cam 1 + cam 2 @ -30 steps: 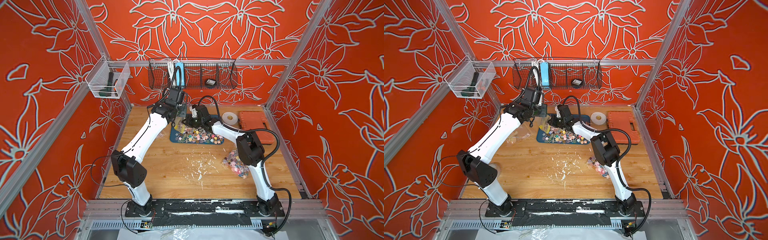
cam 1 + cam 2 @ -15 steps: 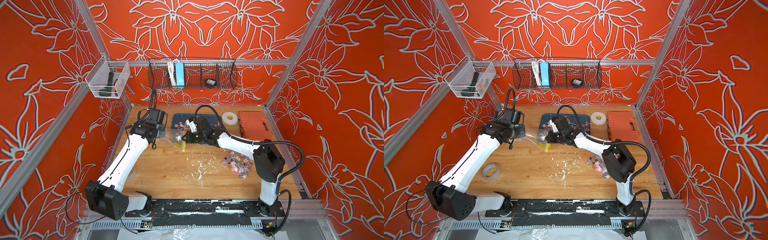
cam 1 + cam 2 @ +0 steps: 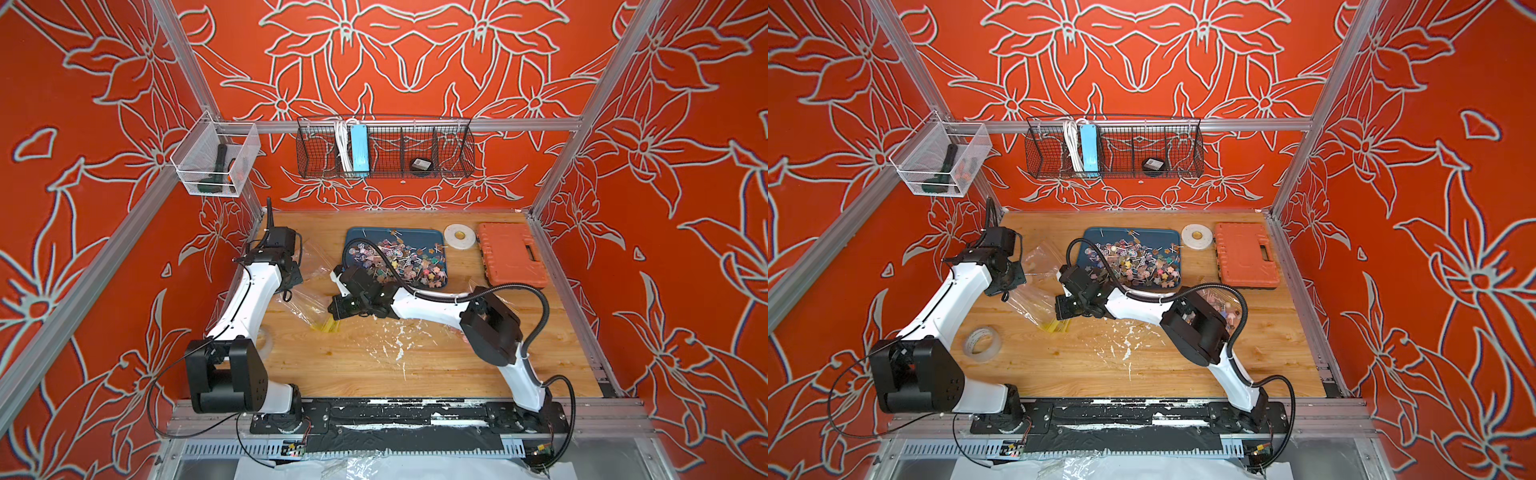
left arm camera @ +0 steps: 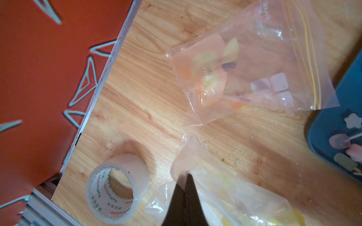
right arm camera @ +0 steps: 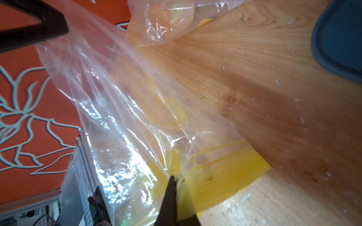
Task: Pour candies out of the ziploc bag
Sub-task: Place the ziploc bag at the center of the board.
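Candies (image 3: 399,262) – a loose heap of small lollipops on white sticks, on the blue tray (image 3: 424,237), mostly over its near and right part. The tray is at the far middle of the table.

Wooden table (image 3: 374,365): white flecks scattered across the near middle.

Orange case (image 3: 511,255): far right, lying flat, just right of the tray.

Ziploc bag (image 3: 1030,299): clear film with a yellow zip band, stretched between the two grippers just left of the tray's near-left corner. The band end hangs low on the near side; cannot tell if it touches the wood.

Second clear bag (image 4: 254,68): flat on the table on the far side of the stretched one, left of the tray, with a few pale shapes printed on its film.

Clear tape roll (image 3: 982,343): near left, beside the left arm. White tape roll (image 3: 459,237): far, between tray and case.

Left gripper (image 4: 185,177): fingers clenched on a corner of the ziploc bag's film, at its far-left end.

Right gripper (image 5: 173,178): fingers clenched on the same bag at the yellow band – the near-right end.
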